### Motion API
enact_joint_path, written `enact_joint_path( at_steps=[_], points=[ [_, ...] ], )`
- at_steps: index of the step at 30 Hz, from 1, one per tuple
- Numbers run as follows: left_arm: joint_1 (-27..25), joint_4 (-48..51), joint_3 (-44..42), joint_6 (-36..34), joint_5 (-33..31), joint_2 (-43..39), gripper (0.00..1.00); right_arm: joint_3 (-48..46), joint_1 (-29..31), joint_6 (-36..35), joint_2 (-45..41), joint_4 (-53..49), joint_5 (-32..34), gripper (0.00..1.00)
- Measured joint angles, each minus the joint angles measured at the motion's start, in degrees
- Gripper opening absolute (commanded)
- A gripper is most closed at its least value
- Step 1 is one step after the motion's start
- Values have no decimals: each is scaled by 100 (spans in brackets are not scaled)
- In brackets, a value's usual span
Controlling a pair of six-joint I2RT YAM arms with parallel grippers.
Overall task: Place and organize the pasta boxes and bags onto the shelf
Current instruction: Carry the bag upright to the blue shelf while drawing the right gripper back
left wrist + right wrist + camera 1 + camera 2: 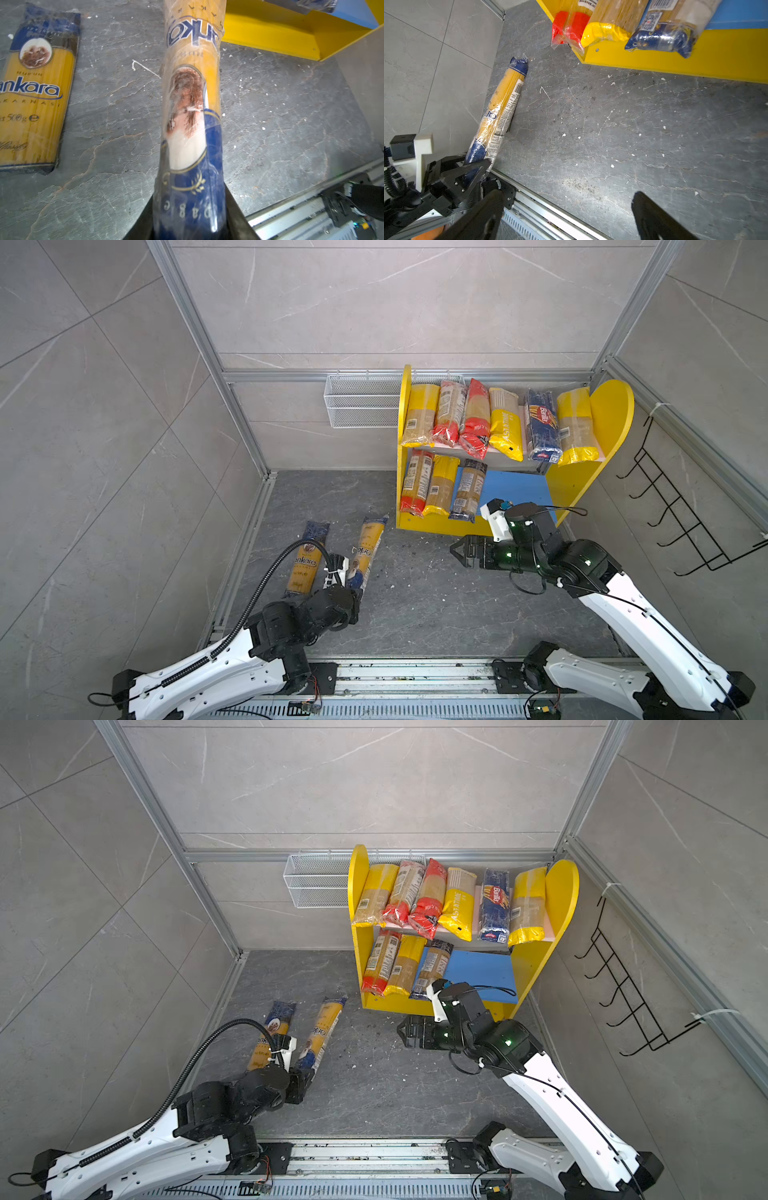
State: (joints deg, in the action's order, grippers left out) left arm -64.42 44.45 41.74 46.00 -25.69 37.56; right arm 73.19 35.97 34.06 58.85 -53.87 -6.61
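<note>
Both top views first: the left claw (355, 593) was clamped on the near end of an Ankara packet (371, 545). That packet pointed toward the shelf (611, 414) but sat well short of it, out over the dark floor (415, 605). A second Ankara packet (308, 560) lay flat just to its left, not touching it. The right claw (455, 549) hung in front of the shelf's base, jaws spread wide with nothing between them. On the shelf I counted six packets (505, 427) across the pink upper board and three packets (440, 485) bunched at the left of the blue lower board (the right half of that board showed plain blue).

Left wrist cam: the Ankara packet (191, 116) filled the middle of the shot, its blue end pinched in the left claw (190, 218) and its yellow end aimed at the shelf's yellow base (270, 35). The second Ankara packet (35, 93) lay flat off to the side.

Right wrist cam: the right claw (569, 220) was wide open over the floor, empty. I could also see the left claw (471, 172) gripping the blue end, with the Ankara packet (504, 99) slanting away from it. I couldn't tell if the far tip touched the floor. The ends of the three packets (604, 33) poked over the shelf's front edge.
</note>
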Motion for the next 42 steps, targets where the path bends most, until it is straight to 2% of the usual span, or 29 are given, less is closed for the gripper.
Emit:
enact_joint_path(
  at_steps=[13, 20, 27, 37, 42],
  points=[
    [-13, -79, 426, -367, 828, 549, 0, 304, 0, 87, -400, -612, 514, 100],
    [-46, -201, 909, -667, 1003, 1060, 0, 476, 0, 87, -455, -817, 603, 100],
    [-48, -852, 1349, -1073, 1104, 1593, 0, 649, 0, 85, -568, -1093, 745, 100],
    [-15, -1473, 2361, -1757, 1161, 3077, 0, 1158, 0, 85, -793, -1539, 1005, 100],
    [256, -2083, 2905, -1947, 1600, 3923, 0, 1158, 0, 90, -1010, -1714, 1119, 100]
  ],
)
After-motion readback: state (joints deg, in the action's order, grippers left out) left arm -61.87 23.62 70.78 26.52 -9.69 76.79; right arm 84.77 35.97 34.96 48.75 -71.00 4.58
